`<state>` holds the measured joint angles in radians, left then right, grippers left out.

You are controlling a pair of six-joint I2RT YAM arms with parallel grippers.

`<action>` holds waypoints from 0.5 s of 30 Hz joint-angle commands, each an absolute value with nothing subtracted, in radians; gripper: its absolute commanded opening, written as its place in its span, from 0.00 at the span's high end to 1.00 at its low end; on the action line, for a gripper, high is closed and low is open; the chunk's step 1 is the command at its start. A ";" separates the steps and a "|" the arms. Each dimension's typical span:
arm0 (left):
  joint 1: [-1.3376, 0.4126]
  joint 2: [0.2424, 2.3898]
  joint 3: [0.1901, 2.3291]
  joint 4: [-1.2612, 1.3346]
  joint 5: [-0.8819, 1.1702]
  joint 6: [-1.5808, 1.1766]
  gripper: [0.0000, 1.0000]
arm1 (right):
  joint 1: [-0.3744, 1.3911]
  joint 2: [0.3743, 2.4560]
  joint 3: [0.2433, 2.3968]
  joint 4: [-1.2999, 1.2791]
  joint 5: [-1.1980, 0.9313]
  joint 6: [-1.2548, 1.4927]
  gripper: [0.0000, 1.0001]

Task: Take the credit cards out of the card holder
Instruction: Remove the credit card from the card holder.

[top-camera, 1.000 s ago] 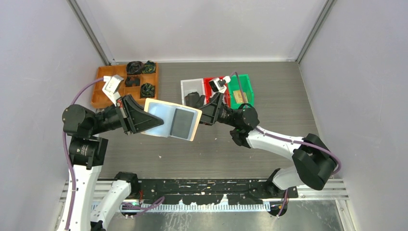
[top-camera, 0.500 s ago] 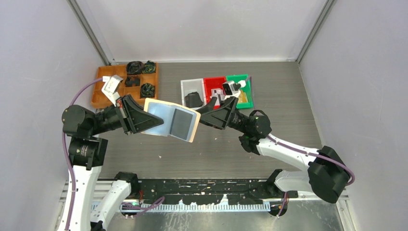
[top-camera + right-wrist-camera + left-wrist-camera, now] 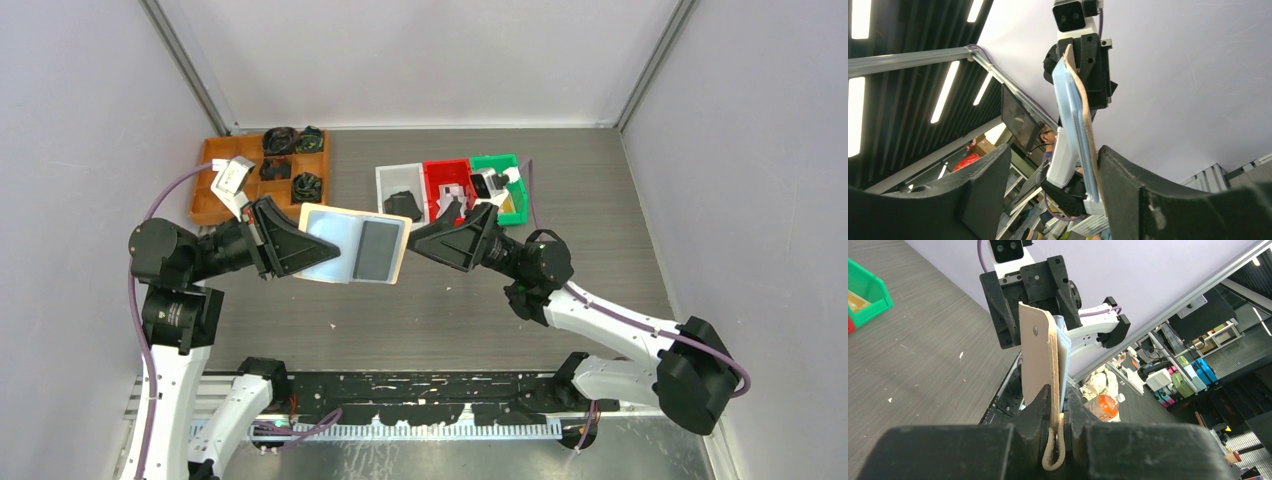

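Observation:
The card holder [image 3: 335, 243], beige with pale blue inner pockets, is held up in the air, open face up. A dark grey credit card [image 3: 376, 250] sits in its right pocket. My left gripper [image 3: 305, 248] is shut on the holder's left edge. In the left wrist view [image 3: 1055, 402] the holder [image 3: 1040, 355] stands edge-on between the pads. My right gripper [image 3: 415, 242] is open at the holder's right edge. In the right wrist view [image 3: 1053, 172] the holder [image 3: 1079, 120] stands edge-on between the open fingers, close to the right finger [image 3: 1128, 175].
An orange-brown compartment tray [image 3: 212, 190] with black lumps stands at the back left. A white bin [image 3: 384, 180], a red bin [image 3: 436, 170] and a green bin [image 3: 503, 163] stand behind the right gripper. Grey walls close in both sides.
My right arm has swung out to the right and its open gripper has lined up with the holder's right edge. The left gripper has stayed still.

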<state>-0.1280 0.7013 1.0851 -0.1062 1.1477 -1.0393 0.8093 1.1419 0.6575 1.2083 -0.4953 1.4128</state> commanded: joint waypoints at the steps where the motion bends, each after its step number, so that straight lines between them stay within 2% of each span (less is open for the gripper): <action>1: -0.126 0.692 1.131 -0.082 1.131 -1.027 1.00 | 0.812 1.097 0.679 1.157 -0.492 1.356 0.35; 4: -0.124 0.694 1.131 -0.081 1.131 -1.028 1.00 | 0.814 1.107 0.709 1.101 -0.501 1.328 0.44; 9: -0.126 0.694 1.132 -0.082 1.128 -1.026 1.00 | 0.825 1.150 0.743 1.152 -0.534 1.354 0.54; 13: -0.125 0.693 1.135 -0.097 1.128 -1.013 1.00 | 0.837 1.164 0.758 1.156 -0.555 1.356 0.76; 15: -0.125 0.692 1.137 -0.103 1.126 -1.006 1.00 | 0.838 1.166 0.765 1.156 -0.566 1.356 0.77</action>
